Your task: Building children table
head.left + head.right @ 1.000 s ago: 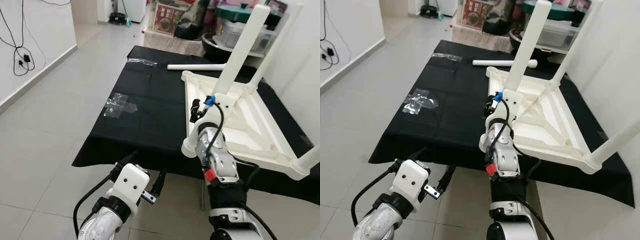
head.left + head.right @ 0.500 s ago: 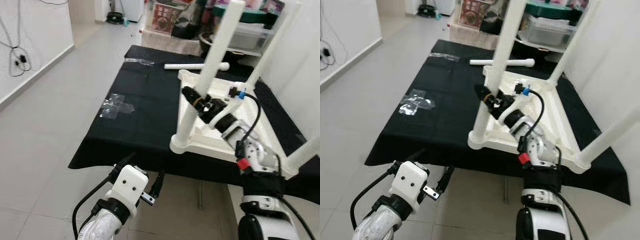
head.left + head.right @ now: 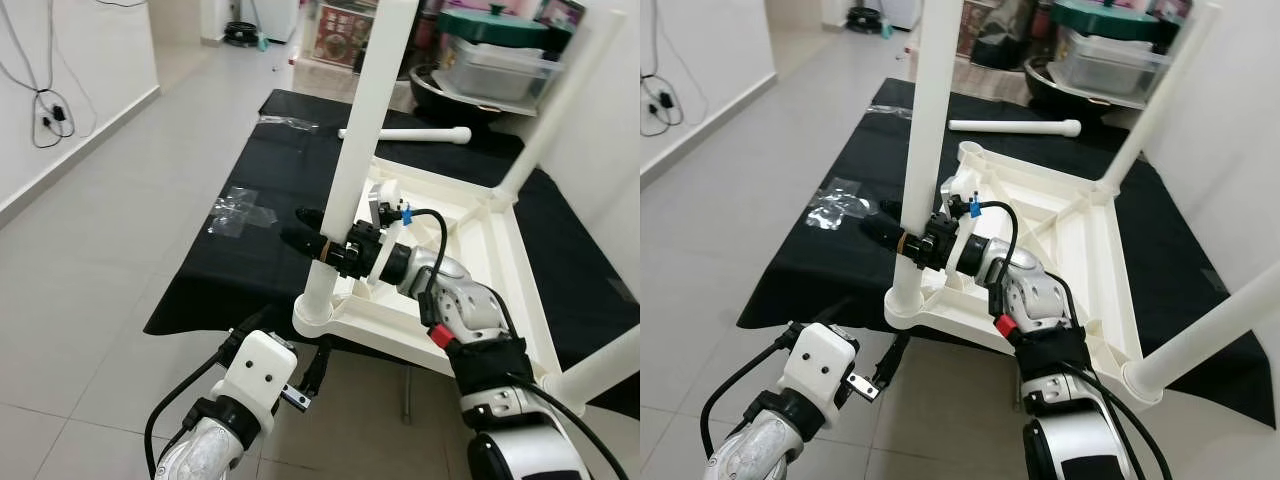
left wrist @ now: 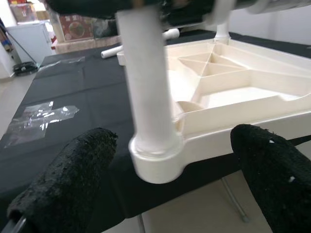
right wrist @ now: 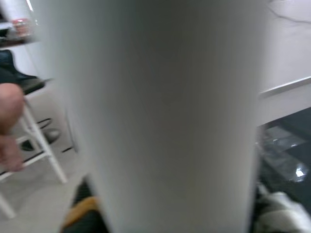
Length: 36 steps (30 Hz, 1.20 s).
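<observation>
Grey tiled floor (image 3: 100, 200), black-draped desk (image 3: 260, 250) ahead. White children's table (image 3: 470, 230) lies upside down on the desk, spanning its right half; its near-left corner overhangs the desk's front edge.

Right gripper (image 3: 312, 232) reaches across to the near-left leg (image 3: 355, 150), fingers closed around it just above the corner socket; the right wrist view is blurred, white leg (image 5: 165, 116) right up against the lens. A second ago this gripper was in front of that leg, hiding its foot; half a second ago it was already on the leg; since then the arm has swung left and the leg still stands upright at the front corner. Camera has shifted a bit too.

Three legs stand in sockets. One loose leg (image 3: 405, 134) lies flat near the desk's far edge, same spot as before. Clear plastic wrap (image 3: 238, 208) sits on the desk's left side, unmoved.

Left gripper (image 4: 165, 189) hangs low in front of the desk's front edge, fingers (image 4: 73, 174) spread wide, same pose as earlier, facing the overhanging corner.
</observation>
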Tool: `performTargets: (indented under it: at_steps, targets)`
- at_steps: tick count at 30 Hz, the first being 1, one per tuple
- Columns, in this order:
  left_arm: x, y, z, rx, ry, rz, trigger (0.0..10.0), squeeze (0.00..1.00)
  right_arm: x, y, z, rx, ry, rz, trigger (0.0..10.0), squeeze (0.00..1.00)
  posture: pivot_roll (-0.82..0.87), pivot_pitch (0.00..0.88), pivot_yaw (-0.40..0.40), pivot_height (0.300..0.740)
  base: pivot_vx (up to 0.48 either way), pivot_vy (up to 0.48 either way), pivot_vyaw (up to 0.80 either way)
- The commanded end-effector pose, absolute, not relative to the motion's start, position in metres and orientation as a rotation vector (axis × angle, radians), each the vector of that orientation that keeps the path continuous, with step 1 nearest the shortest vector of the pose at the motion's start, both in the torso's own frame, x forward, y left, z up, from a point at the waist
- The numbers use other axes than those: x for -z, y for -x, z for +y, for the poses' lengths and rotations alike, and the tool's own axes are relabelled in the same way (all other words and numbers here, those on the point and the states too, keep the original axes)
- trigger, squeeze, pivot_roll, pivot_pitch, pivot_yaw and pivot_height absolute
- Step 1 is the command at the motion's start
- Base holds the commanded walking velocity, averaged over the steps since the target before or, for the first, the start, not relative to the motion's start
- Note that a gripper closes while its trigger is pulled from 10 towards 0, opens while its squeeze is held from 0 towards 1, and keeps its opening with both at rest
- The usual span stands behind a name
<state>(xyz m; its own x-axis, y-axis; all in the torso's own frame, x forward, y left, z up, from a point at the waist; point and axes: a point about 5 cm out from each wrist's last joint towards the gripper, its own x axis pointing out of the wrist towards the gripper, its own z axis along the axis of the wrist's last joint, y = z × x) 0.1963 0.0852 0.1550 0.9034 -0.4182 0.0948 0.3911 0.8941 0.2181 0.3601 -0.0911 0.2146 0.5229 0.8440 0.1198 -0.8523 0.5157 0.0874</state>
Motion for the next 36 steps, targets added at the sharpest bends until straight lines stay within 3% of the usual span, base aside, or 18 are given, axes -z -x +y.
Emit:
performTargets:
  at_steps: [1, 5, 7, 8, 10, 12, 14, 17, 20, 21, 22, 25, 26, 30, 31, 34, 35, 36]
  targets:
    - [-0.155, -0.195, 0.084, 0.428, -0.195, -0.139, 10.0, 0.0, -0.212, -0.372, -0.103, -0.839, -0.102, -0.048, 0.0, 0.0, 0.13, 0.045, -0.165, 0.74, 0.0, 0.0, 0.0]
    - [-0.154, -0.196, 0.084, 0.429, -0.195, -0.139, 10.0, 0.0, -0.213, -0.383, -0.114, -0.638, -0.064, -0.056, 0.0, 0.0, 0.13, 0.049, -0.162, 0.74, 0.0, 0.0, 0.0]
    - [-0.154, -0.196, 0.083, 0.431, -0.194, -0.139, 10.0, 0.0, -0.209, -0.391, -0.143, -0.31, -0.106, -0.024, 0.0, 0.0, 0.12, 0.045, -0.159, 0.74, 0.0, 0.0, 0.0]
    - [-0.154, -0.196, 0.083, 0.431, -0.194, -0.139, 10.0, 0.0, -0.209, -0.391, -0.143, -0.31, -0.106, -0.024, 0.0, 0.0, 0.12, 0.045, -0.159, 0.74, 0.0, 0.0, 0.0]
    - [-0.153, -0.196, 0.083, 0.433, -0.193, -0.137, 10.0, 0.0, -0.201, -0.39, -0.166, 0.001, -0.118, 0.029, 0.0, 0.0, 0.12, 0.046, -0.159, 0.74, 0.0, 0.0, 0.0]
    - [-0.153, -0.196, 0.083, 0.433, -0.193, -0.137, 10.0, 0.0, -0.201, -0.39, -0.166, 0.001, -0.118, 0.029, 0.0, 0.0, 0.12, 0.046, -0.159, 0.74, 0.0, 0.0, 0.0]
    - [-0.153, -0.196, 0.083, 0.436, -0.193, -0.137, 10.0, 0.0, -0.19, -0.379, -0.173, 0.226, -0.145, 0.066, 0.0, 0.0, 0.12, 0.05, -0.154, 0.74, 0.0, 0.0, 0.0]
    - [-0.153, -0.196, 0.083, 0.438, -0.194, -0.137, 10.0, 0.0, -0.183, -0.365, -0.169, 0.384, -0.18, 0.083, 0.0, 0.0, 0.12, 0.047, -0.155, 0.74, 0.0, 0.0, 0.0]
    - [-0.153, -0.197, 0.083, 0.438, -0.194, -0.136, 10.0, 0.0, -0.181, -0.362, -0.163, 0.413, -0.192, 0.091, 0.0, 0.0, 0.12, 0.045, -0.154, 0.74, 0.0, 0.0, 0.0]
    - [-0.153, -0.197, 0.082, 0.438, -0.194, -0.136, 10.0, 0.0, -0.18, -0.361, -0.155, 0.405, -0.196, 0.088, 4.3, 0.0, 0.12, 0.046, -0.156, 0.74, 0.0, 0.0, 0.0]
    - [-0.153, -0.197, 0.082, 0.439, -0.194, -0.136, 10.0, 0.0, -0.179, -0.362, -0.146, 0.373, -0.208, 0.08, 10.0, 0.0, 0.12, 0.048, -0.154, 0.74, 0.0, 0.0, 0.0]
    - [-0.153, -0.197, 0.082, 0.439, -0.193, -0.135, 10.0, 0.0, -0.18, -0.363, -0.139, 0.343, -0.215, 0.069, 10.0, 0.0, 0.12, 0.047, -0.157, 0.74, 0.0, 0.0, 0.0]
    - [-0.153, -0.197, 0.082, 0.44, -0.194, -0.135, 10.0, 0.0, -0.181, -0.364, -0.134, 0.305, -0.233, 0.054, 10.0, 1.0, 0.12, 0.047, -0.157, 0.74, 0.0, 0.0, 0.0]
    - [-0.153, -0.197, 0.082, 0.44, -0.193, -0.135, 10.0, 0.0, -0.188, -0.365, -0.133, 0.29, -0.227, 0.012, 10.0, 1.0, 0.12, 0.046, -0.157, 0.74, 0.0, 0.0, 0.0]
    - [-0.153, -0.197, 0.082, 0.44, -0.192, -0.135, 10.0, 0.0, -0.193, -0.366, -0.135, 0.282, -0.219, -0.022, 10.0, 0.86, 0.12, 0.048, -0.157, 0.74, 0.0, 0.0, 0.0]
    - [-0.153, -0.197, 0.082, 0.44, -0.192, -0.135, 10.0, 0.0, -0.193, -0.366, -0.135, 0.282, -0.219, -0.022, 10.0, 0.86, 0.12, 0.048, -0.157, 0.74, 0.0, 0.0, 0.0]
    - [-0.153, -0.198, 0.082, 0.441, -0.191, -0.135, 10.0, 0.0, -0.205, -0.372, -0.145, 0.264, -0.206, -0.1, 10.0, 0.0, 0.11, 0.054, -0.152, 0.74, 0.0, 0.0, 0.0]
    - [-0.153, -0.198, 0.082, 0.441, -0.191, -0.135, 10.0, 0.0, -0.205, -0.372, -0.145, 0.264, -0.206, -0.1, 10.0, 0.0, 0.11, 0.054, -0.152, 0.74, 0.0, 0.0, 0.0]
